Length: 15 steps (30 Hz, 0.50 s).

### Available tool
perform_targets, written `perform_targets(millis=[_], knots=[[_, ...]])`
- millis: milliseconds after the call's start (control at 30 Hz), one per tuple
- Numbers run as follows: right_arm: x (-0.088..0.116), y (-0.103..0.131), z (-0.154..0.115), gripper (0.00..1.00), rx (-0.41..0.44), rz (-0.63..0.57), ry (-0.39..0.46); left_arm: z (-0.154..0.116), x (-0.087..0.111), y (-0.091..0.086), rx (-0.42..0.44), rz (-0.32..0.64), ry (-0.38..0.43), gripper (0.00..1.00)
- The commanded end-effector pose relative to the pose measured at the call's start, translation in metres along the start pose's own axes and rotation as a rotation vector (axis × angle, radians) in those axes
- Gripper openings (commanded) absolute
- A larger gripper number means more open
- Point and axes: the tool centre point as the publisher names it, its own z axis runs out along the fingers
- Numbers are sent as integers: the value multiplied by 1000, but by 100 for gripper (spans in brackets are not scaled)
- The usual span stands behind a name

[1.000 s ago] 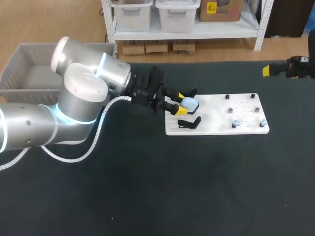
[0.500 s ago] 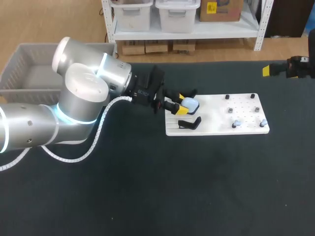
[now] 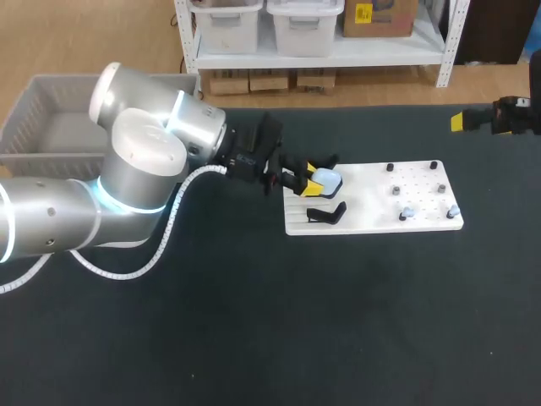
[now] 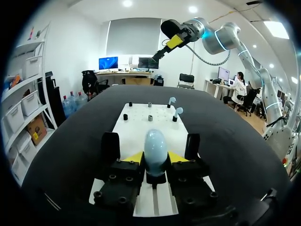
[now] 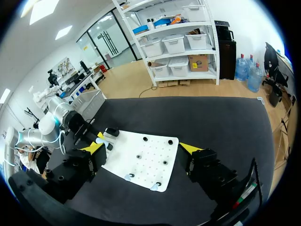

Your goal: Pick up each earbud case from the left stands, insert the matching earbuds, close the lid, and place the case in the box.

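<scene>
A pale blue earbud case [image 3: 328,179] stands upright on a black stand at the left end of the white board [image 3: 372,222]. My left gripper [image 3: 317,181] is shut on it. In the left wrist view its yellow tips press both sides of the case [image 4: 155,147]. A second black stand [image 3: 326,213] nearer the front is bare. Two pale blue earbuds [image 3: 406,211] [image 3: 452,209] sit on pegs at the board's right end, ahead of the left gripper as earbuds [image 4: 177,111]. My right gripper [image 3: 461,121] hangs open high at the far right, with the board [image 5: 141,160] below it.
A grey basket [image 3: 34,114] stands at the back left behind my left arm. Several small black pegs [image 3: 394,190] stick up from the board's right half. Dark table surface [image 3: 338,321] stretches in front of the board.
My left gripper's fingers have closed in on the earbud case. The right arm has kept still.
</scene>
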Motion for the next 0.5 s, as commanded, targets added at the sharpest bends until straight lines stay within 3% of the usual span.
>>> perform_targets(millis=[33,267,500], knots=[[0,0,0,100,0,0,0,-7,-5,-8,-32,12,-2,0],[0,0,0,100,0,0,0,-25,-27,-14,-73,75,-44,0],[0,0,0,100,0,0,0,-36,-54,-30,-72,129,-143,0]])
